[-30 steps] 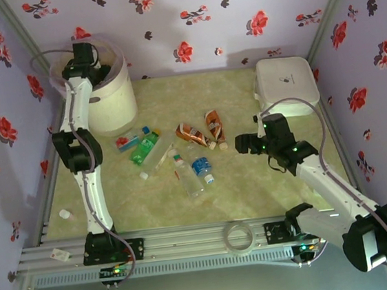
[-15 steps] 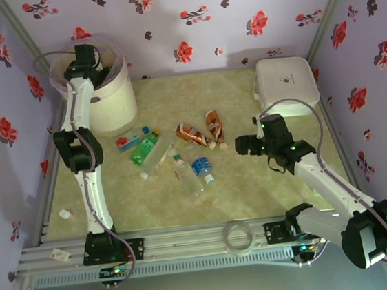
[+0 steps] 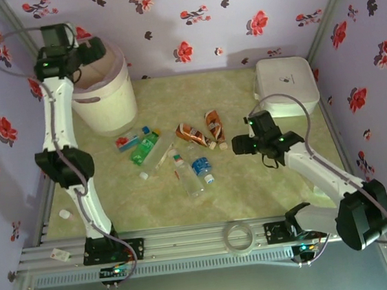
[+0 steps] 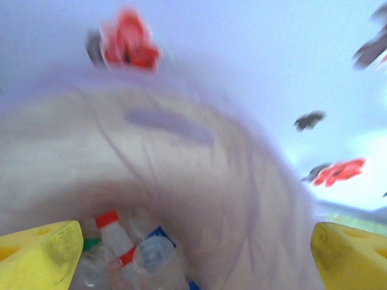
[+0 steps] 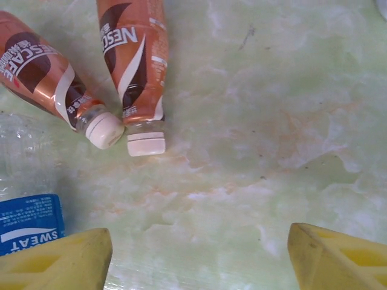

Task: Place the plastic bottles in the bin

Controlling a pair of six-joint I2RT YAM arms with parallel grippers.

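Observation:
The cream-white bin (image 3: pixel 109 95) stands at the back left. My left gripper (image 3: pixel 92 52) hangs above its rim, open and holding nothing. In the left wrist view its yellow fingertips (image 4: pixel 37 254) stand far apart, and between them several plastic bottles (image 4: pixel 142 257) with red caps lie at the bin's bottom (image 4: pixel 199 199). Several more bottles lie on the table: a green one (image 3: pixel 144 149), clear ones (image 3: pixel 187 177) and two orange-brown ones (image 3: pixel 194 134). My right gripper (image 3: pixel 239 146) hovers open just right of the orange-brown pair (image 5: pixel 134 60), with bare table between its fingertips (image 5: pixel 338 257).
A flat white lidded box (image 3: pixel 285 85) sits at the back right, behind the right arm. A clear tape ring (image 3: pixel 238 237) lies on the front rail. A small white cap (image 3: pixel 64 214) rests by the left wall. Flowered walls close in three sides.
My left gripper has opened and risen up and back from inside the bin's mouth. The right gripper has barely moved, its jaws slightly narrower.

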